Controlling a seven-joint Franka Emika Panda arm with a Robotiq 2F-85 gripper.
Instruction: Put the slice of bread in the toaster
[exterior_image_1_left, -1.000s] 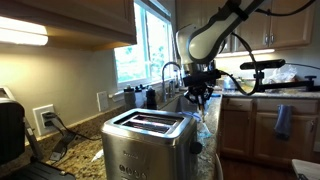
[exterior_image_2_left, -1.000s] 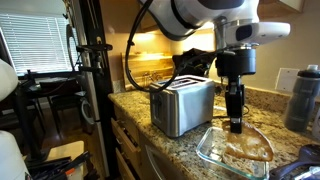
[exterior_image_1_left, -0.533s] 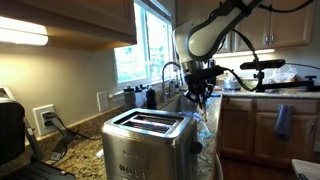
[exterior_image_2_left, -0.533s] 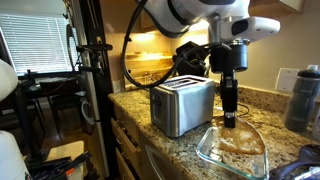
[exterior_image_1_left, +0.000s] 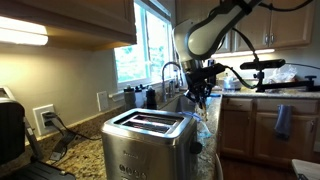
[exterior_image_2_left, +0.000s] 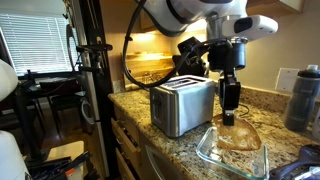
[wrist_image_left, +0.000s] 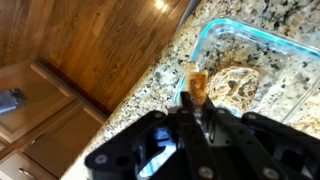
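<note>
The brushed steel toaster (exterior_image_1_left: 150, 142) stands on the granite counter with its two top slots empty; it also shows in an exterior view (exterior_image_2_left: 183, 105). My gripper (exterior_image_2_left: 228, 116) hangs above a clear glass dish (exterior_image_2_left: 212, 158), to one side of the toaster. It is shut on a small tan slice of bread (wrist_image_left: 198, 84), held upright between the fingertips (wrist_image_left: 197, 98). More bread (wrist_image_left: 236, 86) lies in the glass dish (wrist_image_left: 262, 36). In an exterior view the gripper (exterior_image_1_left: 201, 100) is beyond the toaster.
A grey bottle (exterior_image_2_left: 303, 98) stands past the dish. A black appliance (exterior_image_1_left: 9, 130) sits at the counter's near end. A faucet (exterior_image_1_left: 171, 74) and window are behind. The counter edge drops off to wooden cabinets (wrist_image_left: 60, 120).
My gripper still holds the slice of bread above the glass dish and has shifted slightly toward the toaster.
</note>
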